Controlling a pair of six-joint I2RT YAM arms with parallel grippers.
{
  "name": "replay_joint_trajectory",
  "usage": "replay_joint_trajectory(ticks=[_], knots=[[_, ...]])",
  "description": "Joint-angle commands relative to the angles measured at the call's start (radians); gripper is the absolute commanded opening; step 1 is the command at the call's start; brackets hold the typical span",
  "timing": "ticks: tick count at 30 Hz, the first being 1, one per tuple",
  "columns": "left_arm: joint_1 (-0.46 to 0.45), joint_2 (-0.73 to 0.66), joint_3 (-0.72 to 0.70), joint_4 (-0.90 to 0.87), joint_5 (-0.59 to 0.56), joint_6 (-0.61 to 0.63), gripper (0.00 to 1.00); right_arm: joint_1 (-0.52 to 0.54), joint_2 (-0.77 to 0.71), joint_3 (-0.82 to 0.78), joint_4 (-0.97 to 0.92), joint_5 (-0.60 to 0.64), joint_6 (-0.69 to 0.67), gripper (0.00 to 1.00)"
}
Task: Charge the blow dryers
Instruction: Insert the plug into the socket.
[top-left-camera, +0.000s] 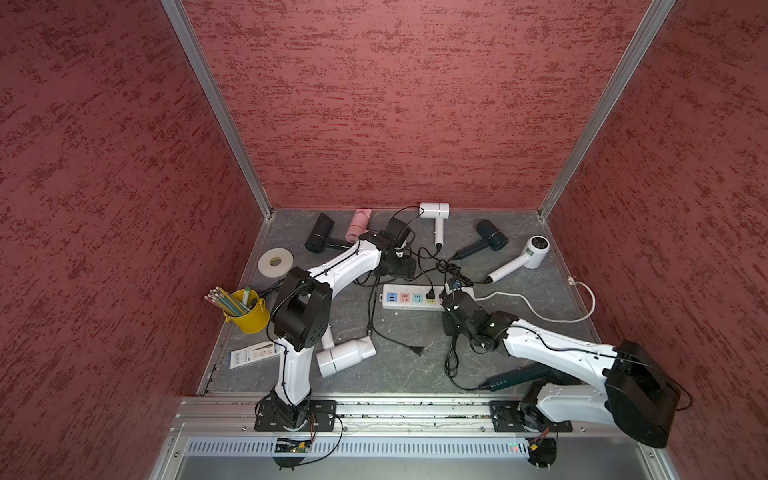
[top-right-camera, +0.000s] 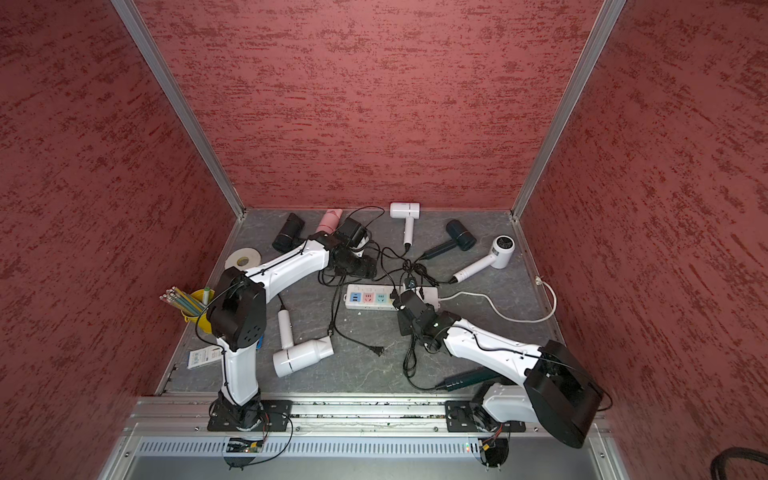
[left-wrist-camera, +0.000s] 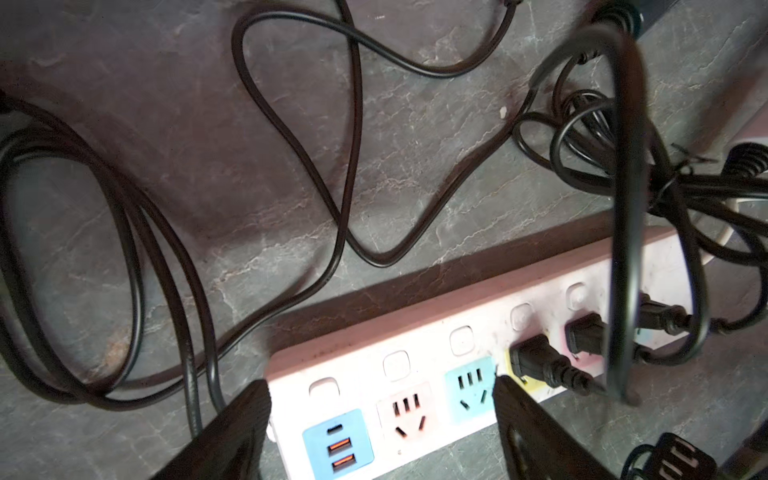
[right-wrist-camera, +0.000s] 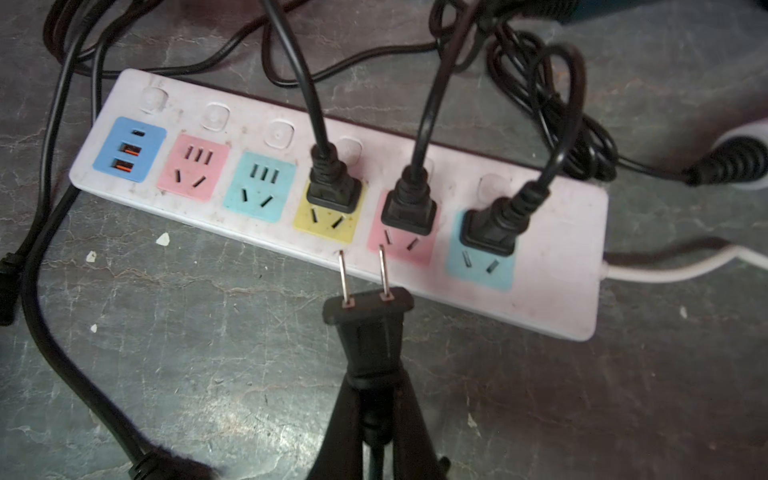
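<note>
Several blow dryers lie around the table: white (top-left-camera: 434, 212), dark (top-left-camera: 490, 239), white (top-left-camera: 532, 253), black (top-left-camera: 318, 235), pink (top-left-camera: 358, 224), white (top-left-camera: 345, 357) and dark green (top-left-camera: 511, 376) half under my right arm. Their black cords tangle behind the power strip (right-wrist-camera: 552, 266). Three plugs sit in its yellow, pink and blue end sockets. My right gripper (right-wrist-camera: 370, 386) is shut on a black two-prong plug (right-wrist-camera: 368, 316), prongs pointing at the strip's near edge. My left gripper (left-wrist-camera: 378, 386) is open, its fingers astride the strip's USB end (left-wrist-camera: 336, 444), holding nothing.
A pink socket (right-wrist-camera: 193, 166) and a teal socket (right-wrist-camera: 259, 185) stand free. A loose plug (top-left-camera: 417, 351) lies at the front centre. A yellow pencil bucket (top-left-camera: 245, 311), a tape roll (top-left-camera: 275, 262) and a packet (top-left-camera: 253, 353) are at the left. Red walls enclose three sides.
</note>
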Motion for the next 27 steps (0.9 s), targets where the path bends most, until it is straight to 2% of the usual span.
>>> replay_joint_trajectory(ticks=[1, 13, 21, 27], knots=[[0.016, 0.050, 0.056, -0.023, 0.065, -0.004, 0.81, -0.025, -0.002, -0.017, -0.044, -0.046, 0.103, 0.00], [0.061, 0.119, 0.076, 0.026, 0.135, -0.035, 0.73, -0.051, 0.031, -0.060, -0.010, -0.154, 0.140, 0.00], [0.076, 0.211, 0.186, -0.006, 0.172, -0.030, 0.66, -0.051, 0.104, -0.035, 0.005, -0.169, 0.126, 0.00], [0.076, 0.246, 0.184, 0.015, 0.194, -0.036, 0.64, -0.052, 0.173, 0.014, -0.011, -0.116, 0.120, 0.00]])
